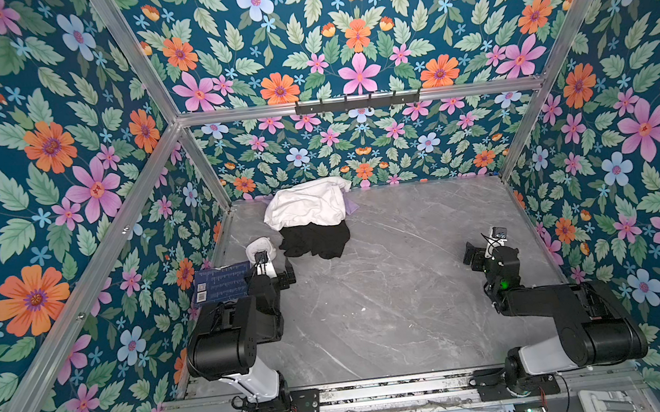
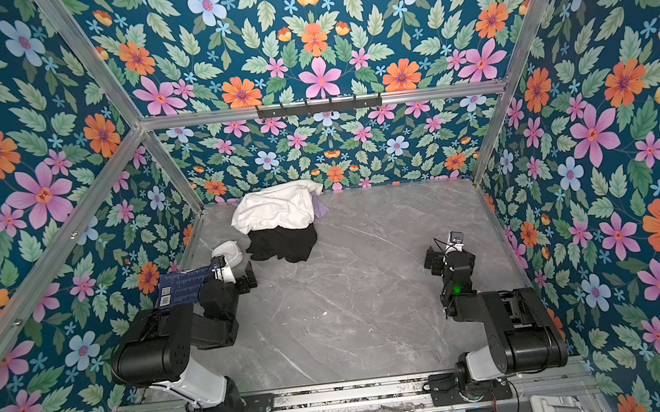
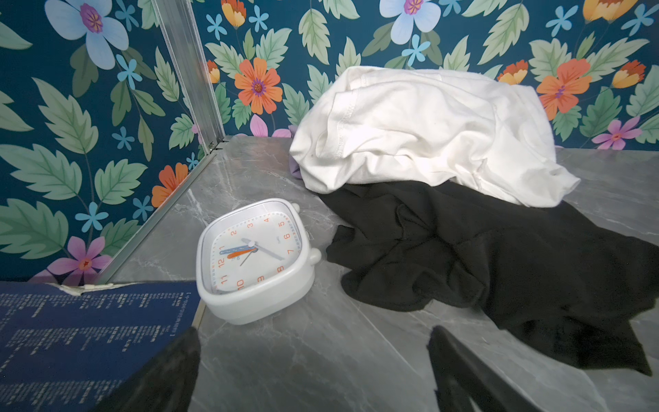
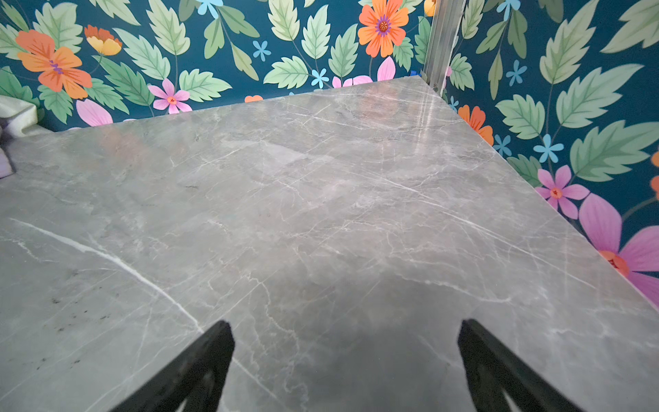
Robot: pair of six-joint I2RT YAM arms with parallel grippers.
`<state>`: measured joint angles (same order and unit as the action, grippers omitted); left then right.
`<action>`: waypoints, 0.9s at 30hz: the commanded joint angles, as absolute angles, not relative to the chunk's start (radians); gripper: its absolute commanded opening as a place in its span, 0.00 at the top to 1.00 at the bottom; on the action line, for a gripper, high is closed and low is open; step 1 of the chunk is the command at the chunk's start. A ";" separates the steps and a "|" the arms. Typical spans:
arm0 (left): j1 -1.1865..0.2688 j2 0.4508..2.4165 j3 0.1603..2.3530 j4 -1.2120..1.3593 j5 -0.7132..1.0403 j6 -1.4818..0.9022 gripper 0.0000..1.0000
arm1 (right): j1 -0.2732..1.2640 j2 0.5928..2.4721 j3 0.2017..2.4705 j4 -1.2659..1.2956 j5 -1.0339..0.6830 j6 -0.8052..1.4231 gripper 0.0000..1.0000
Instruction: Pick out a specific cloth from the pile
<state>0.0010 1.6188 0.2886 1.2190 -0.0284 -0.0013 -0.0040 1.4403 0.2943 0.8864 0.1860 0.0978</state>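
I'm looking down at a grey marble-patterned bench (image 1: 391, 292), boxed in on three sides by floral walls (image 1: 357, 45) on an aluminium frame (image 1: 203, 166). A black hook rail (image 1: 357, 103) sits on the crossbar above the back edge.

The pile (image 1: 304, 214) lies against the back edge, nearer the back-left corner. The white garment (image 1: 307, 201) is on top, and a sliver of the lavender garment (image 1: 351, 207) shows at its right side. The cloth (image 1: 317, 239) I'm after is the black one. It spills out from under the white garment's front hem and spreads toward the middle of the bench, with its front part uncovered.

Along the left edge, a white clock (image 3: 253, 257) lies face up just beside the cloth but apart from it. A dark blue printed booklet (image 1: 221, 283) lies in front of the clock, near the left wall.

The left gripper (image 1: 287, 276) hovers near the cloth's front-left hem with its jaws spread wide and nothing between them. In the left wrist view the cloth lies just past the fingertips (image 3: 440, 342). The right gripper (image 4: 346, 331) is well apart near the right edge, equally wide and holding nothing.

Bare bench runs from the cloth across the middle to the right edge, the back-right corner and the front edge.
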 commanded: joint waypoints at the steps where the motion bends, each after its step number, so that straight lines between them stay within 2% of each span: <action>1: 0.002 1.617 0.291 1.246 -0.025 -0.002 0.00 | -0.005 1.438 0.298 0.903 0.176 0.094 0.01; 6: 0.000 1.616 0.285 1.251 -0.028 -0.001 0.00 | -0.002 1.435 0.297 0.908 0.190 0.093 0.01; 9: -0.011 1.586 0.289 1.223 -0.114 -0.017 0.00 | -0.002 1.380 0.322 0.818 0.211 0.106 0.01; 12: -0.012 1.519 0.319 1.101 -0.198 -0.044 0.00 | -0.002 1.314 0.378 0.659 0.209 0.106 0.01; 17: -0.015 1.426 0.348 0.956 -0.248 -0.072 0.00 | 0.003 1.269 0.401 0.590 0.223 0.100 0.01; 22: -0.018 1.363 0.448 0.703 -0.337 -0.128 0.00 | 0.017 1.220 0.441 0.484 0.273 0.118 0.01; 27: -0.017 1.298 0.500 0.559 -0.313 -0.274 0.00 | 0.018 1.179 0.487 0.396 0.310 0.112 0.01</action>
<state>-0.0158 1.3212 0.4870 0.6888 -0.3019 -0.1738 0.0166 1.1938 0.4709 0.4656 0.2687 0.1047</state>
